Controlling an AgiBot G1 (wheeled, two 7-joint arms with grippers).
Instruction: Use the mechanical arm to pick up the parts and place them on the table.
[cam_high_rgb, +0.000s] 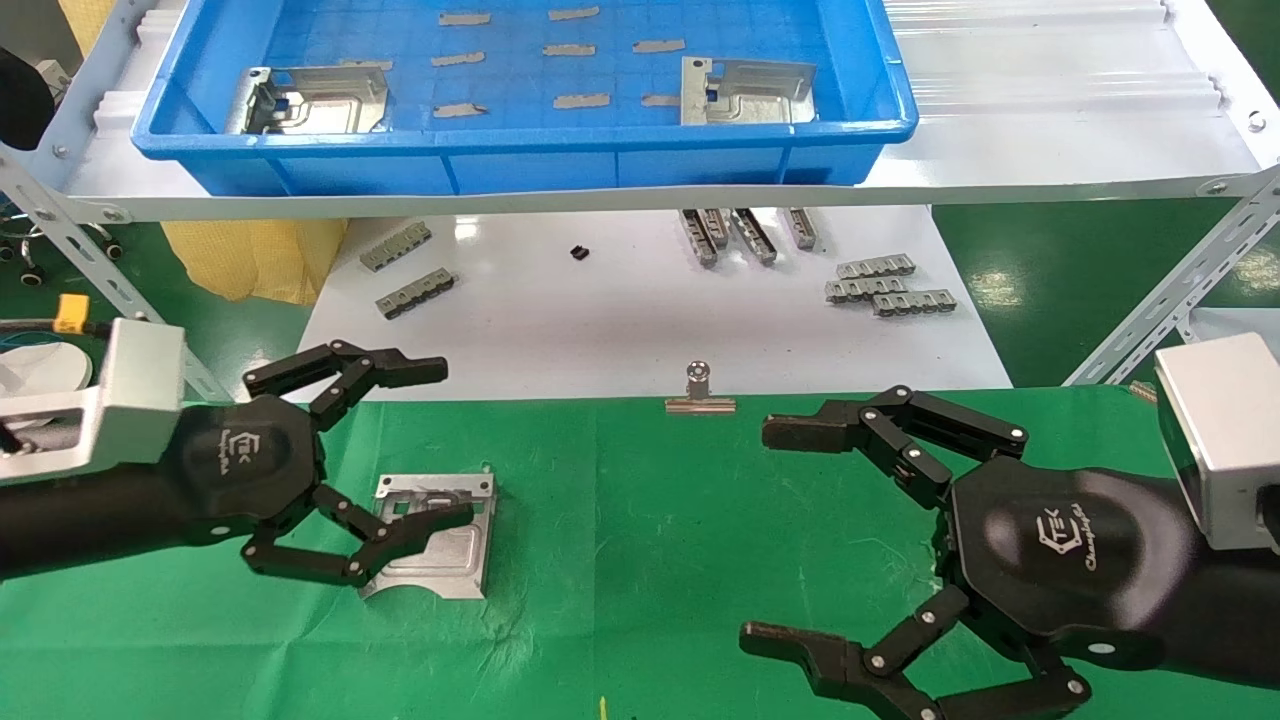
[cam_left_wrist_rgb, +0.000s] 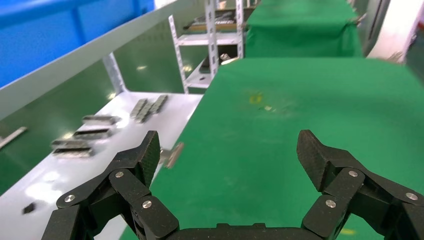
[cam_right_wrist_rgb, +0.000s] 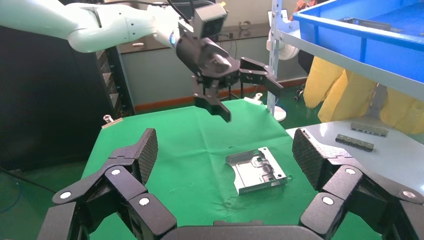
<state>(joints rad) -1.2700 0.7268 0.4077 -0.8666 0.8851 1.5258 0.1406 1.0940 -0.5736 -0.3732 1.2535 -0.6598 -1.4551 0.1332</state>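
Left gripper (cam_high_rgb: 430, 445), fingers spread, hovers over 1 part (cam_high_rgb: 440, 550).

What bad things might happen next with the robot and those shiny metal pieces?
The left gripper hangs open right above the metal plate already lying on the green table; moving off low, a finger might snag and drag it. Two more plates lie flat in the blue bin, so they may slip when grabbed. The right gripper is open nearby, and the arms might bump.
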